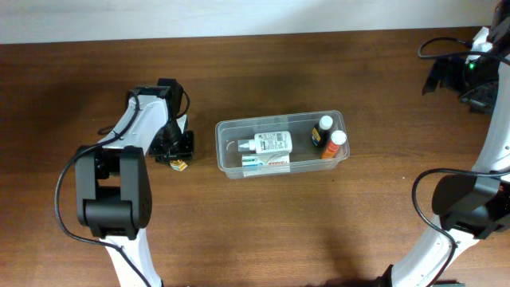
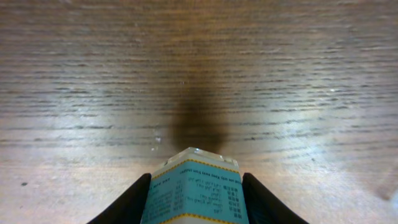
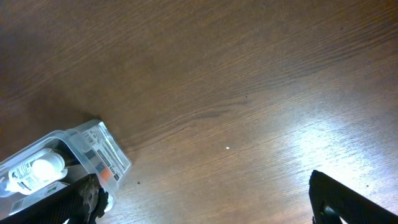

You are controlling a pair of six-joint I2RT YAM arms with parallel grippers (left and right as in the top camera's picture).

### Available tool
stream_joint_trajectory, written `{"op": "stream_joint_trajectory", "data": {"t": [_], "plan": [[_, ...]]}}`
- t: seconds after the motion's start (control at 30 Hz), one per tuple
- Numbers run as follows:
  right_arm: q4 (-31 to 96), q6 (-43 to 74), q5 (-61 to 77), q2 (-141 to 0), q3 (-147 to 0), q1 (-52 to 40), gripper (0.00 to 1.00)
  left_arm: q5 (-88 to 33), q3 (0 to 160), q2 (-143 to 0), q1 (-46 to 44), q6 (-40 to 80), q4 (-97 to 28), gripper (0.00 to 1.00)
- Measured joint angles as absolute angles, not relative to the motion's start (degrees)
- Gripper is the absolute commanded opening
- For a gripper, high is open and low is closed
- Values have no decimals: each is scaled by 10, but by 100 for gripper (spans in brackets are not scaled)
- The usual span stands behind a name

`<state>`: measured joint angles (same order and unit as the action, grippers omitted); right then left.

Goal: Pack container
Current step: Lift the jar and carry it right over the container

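Small teal box [image 2: 194,186] with yellow edging is right up against the lens in the left wrist view. It's pinched between the two black fingers of the left gripper [image 2: 196,202], jaws narrow and clamped on its sides. Can't tell from any view whether it's off the wooden table [image 1: 358,223] or resting on it.

In the overhead that gripper is centre-left of the frame, near the clear container [image 1: 220,147] but not touching it. The container sits mid-frame and is already fairly full. It holds a white bottle [image 1: 267,144] lying flat and a flat carton [image 1: 264,163] along the lower wall. A dark bottle [image 1: 324,123] and an orange bottle, both white-capped, stand at the right-hand end.

Up in the top right corner of the overhead, the right gripper [image 3: 204,190] has its jaws spread wide and holds nothing.

What I'd worry about: the only free space looks like the left end of the tub, so it's a tight slot. Come in low and the box clips the rim. A light plastic tub like that will probably skate or tip, since nothing is bracing it. The box also pokes out past the fingertips, so a bump could swivel it in the grip. Then it lands crooked on the white bottle or hangs over the rim. Overshoot toward the right end and the two upright bottles could go over.
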<state>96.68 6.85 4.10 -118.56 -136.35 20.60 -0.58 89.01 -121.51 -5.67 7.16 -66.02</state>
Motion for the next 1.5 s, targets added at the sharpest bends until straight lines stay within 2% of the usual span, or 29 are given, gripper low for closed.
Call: {"op": "stream_joint_trajectory", "data": {"t": [0.27, 0.73, 1.0, 1.33, 1.5], "plan": [[967, 69, 41, -1186, -1364, 206, 98, -6, 957, -1215, -57, 71, -695, 41], [967, 69, 41, -1186, -1364, 206, 98, -15, 1219, -1217, -69, 72, -826, 40], [967, 69, 41, -1186, -1364, 206, 98, -33, 1253, -1217, -164, 72, -825, 40], [967, 69, 41, -1186, -1364, 206, 98, -43, 1253, -1218, -301, 87, -761, 41], [967, 69, 41, -1186, -1364, 206, 98, -44, 1253, -1218, -337, 102, -741, 41]]}}
